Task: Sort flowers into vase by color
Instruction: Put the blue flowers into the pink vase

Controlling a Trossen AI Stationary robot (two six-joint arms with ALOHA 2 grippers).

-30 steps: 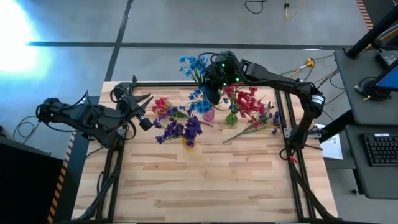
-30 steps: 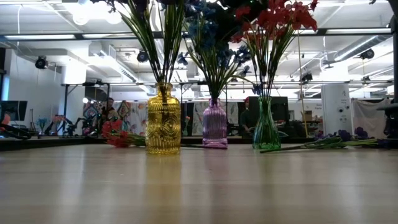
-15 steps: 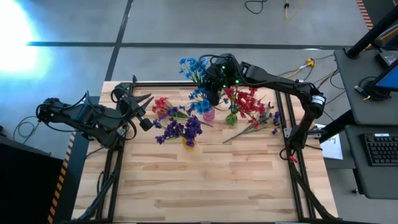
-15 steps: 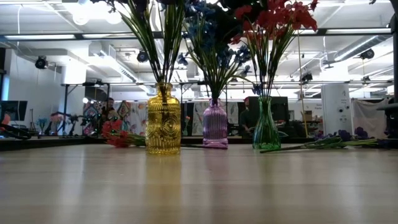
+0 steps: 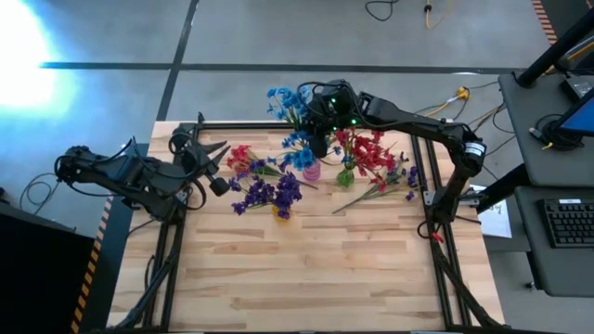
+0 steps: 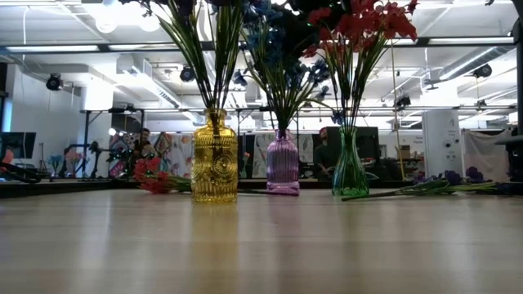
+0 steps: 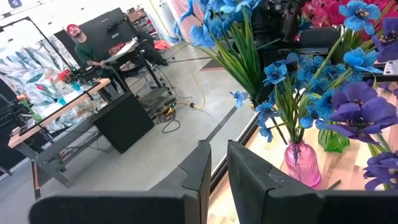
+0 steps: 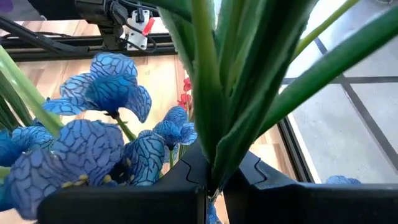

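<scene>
Right hand (image 5: pixel 320 139) clamped, arm extended; left hand (image 5: pixel 206 160) closed, idle.

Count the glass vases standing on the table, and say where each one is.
3, in a row: the yellow vase toward the left arm's side, the pink vase in the middle, the green vase toward the right arm's side. None seems hidden.

The wooden table (image 5: pixel 306 269) extends beneath both pincers, bordered by a black frame (image 5: pixel 165 250). Beyond the right pincer (image 5: pixel 316 141), a yellow-tipped cable (image 5: pixel 458 95) lies on the grey floor (image 5: pixel 278 37). Well off to that pincer's right stands a desk (image 5: pixel 529 218) bearing a keyboard (image 5: pixel 568 223). Far ahead of the left pincer (image 7: pixel 217 155), a person (image 7: pixel 84 50) sits at a bench (image 7: pixel 37 124).
</scene>
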